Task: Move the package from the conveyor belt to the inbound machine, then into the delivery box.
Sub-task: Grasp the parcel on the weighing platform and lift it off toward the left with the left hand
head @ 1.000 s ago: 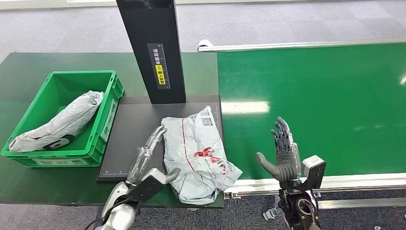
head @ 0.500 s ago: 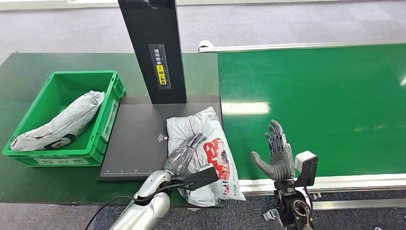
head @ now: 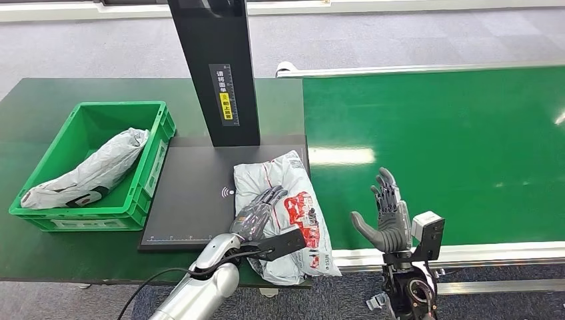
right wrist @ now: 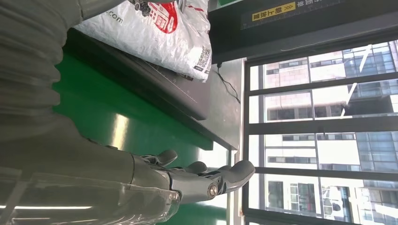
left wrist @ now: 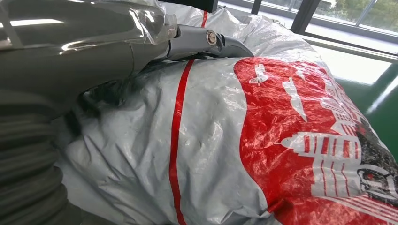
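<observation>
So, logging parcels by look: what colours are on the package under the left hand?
The package is grey-white with a red stripe and red skyline print, clearest in the left wrist view.

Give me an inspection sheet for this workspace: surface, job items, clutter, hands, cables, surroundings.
Surface: dark green table carrying the black inbound machine plate; green conveyor belt beside it carries no package.
Job's things: grey-and-red package lies on the plate, its near end overhanging the table edge; green delivery box stands beside the plate.
Clutter: another grey package lies inside the box.
Hands: left hand rests on top of the package, fingers laid flat; right hand raised over the belt's near edge, fingers apart, holding nothing.
Cables: a black cable hangs below the left arm.
Surroundings: grey carpet floor; windows in the right wrist view.
</observation>
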Controlling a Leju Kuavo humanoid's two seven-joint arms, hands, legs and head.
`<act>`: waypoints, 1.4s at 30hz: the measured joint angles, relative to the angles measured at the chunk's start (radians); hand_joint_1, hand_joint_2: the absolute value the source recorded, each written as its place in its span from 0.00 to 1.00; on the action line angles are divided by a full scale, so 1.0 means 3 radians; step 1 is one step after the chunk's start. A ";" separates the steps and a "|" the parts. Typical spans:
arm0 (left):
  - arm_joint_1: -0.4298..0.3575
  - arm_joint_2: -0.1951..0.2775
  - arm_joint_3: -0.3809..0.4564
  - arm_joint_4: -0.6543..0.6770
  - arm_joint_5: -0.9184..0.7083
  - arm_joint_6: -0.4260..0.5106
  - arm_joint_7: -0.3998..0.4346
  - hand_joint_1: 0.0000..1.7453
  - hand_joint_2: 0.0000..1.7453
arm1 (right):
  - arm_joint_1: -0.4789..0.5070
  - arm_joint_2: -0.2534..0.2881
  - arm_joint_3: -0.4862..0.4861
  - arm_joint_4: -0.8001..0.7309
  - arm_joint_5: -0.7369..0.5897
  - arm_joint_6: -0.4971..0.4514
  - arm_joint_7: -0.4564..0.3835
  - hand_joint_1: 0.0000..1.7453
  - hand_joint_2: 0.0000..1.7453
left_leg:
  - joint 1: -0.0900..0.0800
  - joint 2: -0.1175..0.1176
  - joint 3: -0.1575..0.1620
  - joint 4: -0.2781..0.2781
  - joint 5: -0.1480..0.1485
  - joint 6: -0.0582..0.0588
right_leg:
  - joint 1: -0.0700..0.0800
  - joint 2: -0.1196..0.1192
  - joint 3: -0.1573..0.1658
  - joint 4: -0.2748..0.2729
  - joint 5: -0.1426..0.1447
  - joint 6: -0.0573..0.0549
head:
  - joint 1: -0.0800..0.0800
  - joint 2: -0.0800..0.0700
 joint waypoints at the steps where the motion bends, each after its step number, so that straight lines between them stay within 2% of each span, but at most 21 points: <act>1: -0.0001 -0.0001 0.0000 0.0001 0.0000 0.0000 0.0000 0.25 1.00 | 0.0000 0.0000 0.0000 -0.0002 0.0000 0.0000 0.0000 0.00 1.00 | 0.0000 0.0000 0.0000 0.0000 0.0000 0.0000 | 0.0000 0.0000 0.0000 0.0000 0.0000 0.0000 | 0.0000 0.0000; 4: -0.0002 -0.0004 0.0000 0.0005 0.0002 -0.0010 -0.0006 1.00 1.00 | 0.0000 0.0001 -0.0001 -0.0004 0.0000 0.0000 0.0000 0.00 1.00 | 0.0000 0.0000 0.0000 0.0000 0.0000 0.0000 | -0.0001 0.0000 0.0001 0.0000 0.0000 0.0000 | 0.0000 0.0000; 11: 0.0000 0.0006 0.0068 -0.0028 0.0239 0.0088 -0.0302 1.00 1.00 | 0.0012 -0.0005 -0.0008 -0.0005 -0.0002 0.0000 0.0005 0.00 1.00 | -0.0001 0.0000 0.0001 0.0000 0.0001 0.0000 | -0.0001 0.0000 -0.0001 0.0001 0.0001 0.0000 | 0.0000 0.0000; 17: 0.0167 0.0052 0.0231 -0.0306 0.0696 0.0284 -0.0681 1.00 1.00 | 0.0017 -0.0048 0.0006 0.0001 0.0005 0.0042 0.0005 0.00 1.00 | -0.0001 0.0001 -0.0014 0.0001 0.0001 -0.0001 | -0.0001 0.0001 -0.0021 0.0002 0.0001 0.0000 | 0.0000 0.0000; 28: 0.0357 0.0122 0.0304 -0.0619 0.0934 0.0564 -0.0986 1.00 1.00 | 0.0027 -0.0091 0.0035 0.0001 0.0093 0.0009 0.0003 0.00 1.00 | -0.0001 0.0002 -0.0051 0.0002 0.0001 -0.0001 | 0.0000 0.0001 -0.0060 0.0003 0.0001 0.0000 | 0.0000 0.0000; 30: 0.0399 0.0134 0.0311 -0.0694 0.1002 0.0736 -0.1188 1.00 1.00 | 0.0034 -0.0092 0.0035 0.0001 0.0101 -0.0002 0.0001 0.00 1.00 | 0.0000 0.0003 -0.0054 0.0002 0.0001 -0.0001 | 0.0000 0.0001 -0.0063 0.0003 0.0001 0.0000 | 0.0000 0.0000; 33: 0.0496 0.0158 0.0340 -0.0957 0.1096 0.1257 -0.1673 1.00 1.00 | 0.0036 -0.0097 0.0037 0.0001 0.0110 -0.0005 -0.0007 0.00 1.00 | 0.0000 0.0004 -0.0061 0.0002 0.0001 -0.0001 | 0.0000 0.0002 -0.0070 0.0004 0.0001 0.0000 | 0.0000 0.0000; 35: 0.0537 0.0189 0.0351 -0.1201 0.1115 0.1540 -0.1863 1.00 1.00 | 0.0032 -0.0106 0.0046 0.0004 0.0102 -0.0001 -0.0029 0.00 1.00 | 0.0000 0.0003 -0.0064 0.0002 0.0001 -0.0001 | 0.0000 0.0002 -0.0072 0.0004 0.0001 0.0000 | 0.0000 0.0000; 42: 0.0523 0.0361 0.0526 -0.1898 0.0820 0.2092 -0.1941 1.00 1.00 | -0.0020 -0.0172 0.0113 0.0086 0.0025 0.0034 -0.0142 0.00 1.00 | 0.0000 0.0004 -0.0066 0.0002 0.0002 -0.0001 | 0.0001 0.0002 -0.0074 0.0004 0.0001 0.0000 | 0.0000 0.0000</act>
